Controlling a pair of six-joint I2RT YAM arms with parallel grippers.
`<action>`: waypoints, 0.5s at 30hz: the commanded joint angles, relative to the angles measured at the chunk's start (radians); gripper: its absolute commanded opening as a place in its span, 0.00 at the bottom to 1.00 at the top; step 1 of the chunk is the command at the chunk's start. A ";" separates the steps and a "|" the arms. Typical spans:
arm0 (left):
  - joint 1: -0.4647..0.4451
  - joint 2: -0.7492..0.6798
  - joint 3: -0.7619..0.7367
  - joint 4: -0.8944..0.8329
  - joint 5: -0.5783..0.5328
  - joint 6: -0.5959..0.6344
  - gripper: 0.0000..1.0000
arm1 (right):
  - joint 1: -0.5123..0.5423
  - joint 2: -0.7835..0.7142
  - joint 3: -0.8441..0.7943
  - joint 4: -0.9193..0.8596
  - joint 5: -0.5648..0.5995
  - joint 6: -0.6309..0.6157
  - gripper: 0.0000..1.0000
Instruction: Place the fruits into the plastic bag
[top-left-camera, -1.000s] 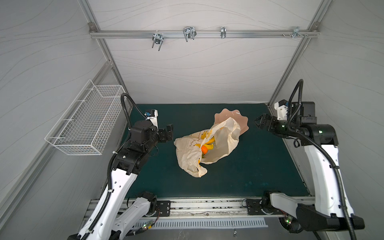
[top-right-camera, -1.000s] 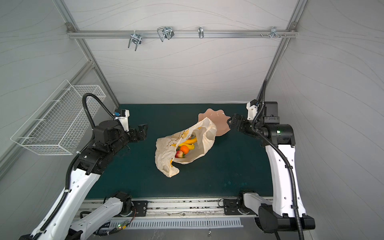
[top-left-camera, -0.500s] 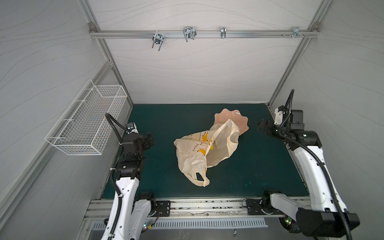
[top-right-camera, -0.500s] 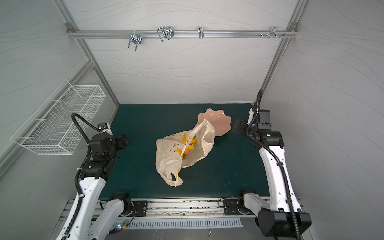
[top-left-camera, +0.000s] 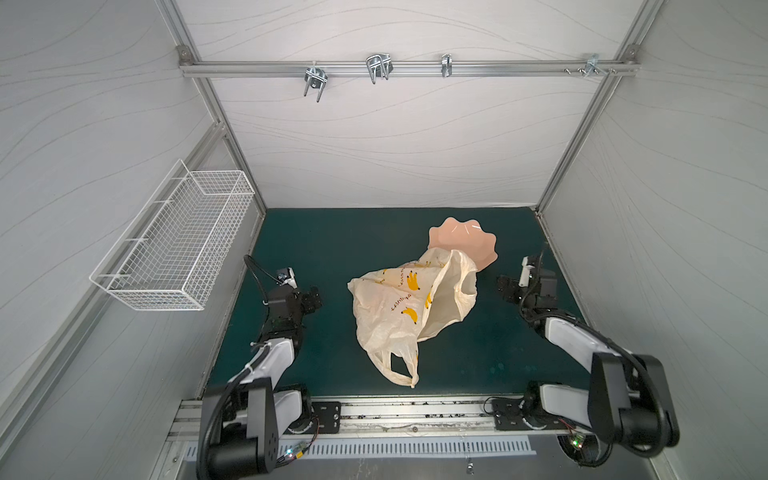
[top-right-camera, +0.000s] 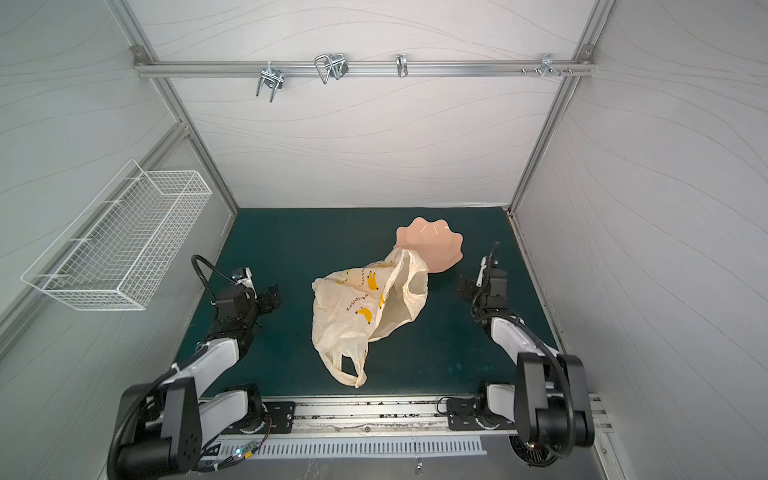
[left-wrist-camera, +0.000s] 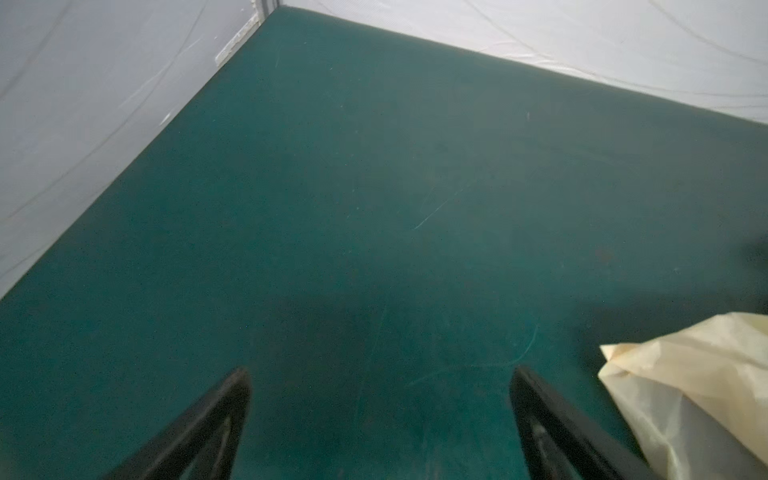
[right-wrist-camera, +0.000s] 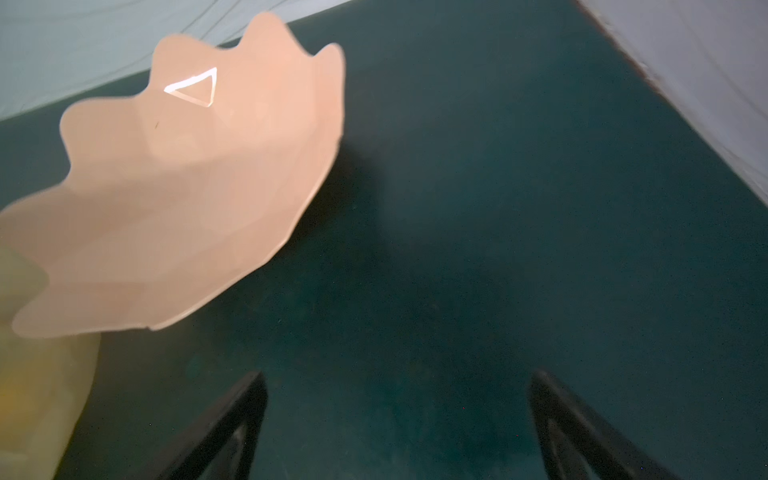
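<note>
Seemingly done: I saw no loose fruit on mat; plastic bag slumped against pink dish. Left gripper, right gripper sat clear, jaws apart, nothing left to carry.

Robot lab enclosure: white panels, aluminium framing

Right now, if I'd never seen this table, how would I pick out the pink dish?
Start at the green mat; near its middle lies a crumpled cream bag. Just past the bag, toward the back wall, sits the dish, its near edge hidden by the bag. It is the only smooth pink thing there, with a wavy rim.
</note>
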 joint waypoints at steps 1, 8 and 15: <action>0.002 0.100 0.013 0.317 0.070 -0.020 0.99 | 0.035 0.031 0.021 0.305 -0.044 -0.152 0.99; 0.001 0.336 0.008 0.564 0.204 0.008 0.99 | -0.001 -0.023 -0.094 0.419 -0.112 -0.169 0.99; -0.021 0.381 0.070 0.497 0.191 0.029 0.99 | -0.008 0.064 -0.195 0.606 -0.031 -0.128 0.99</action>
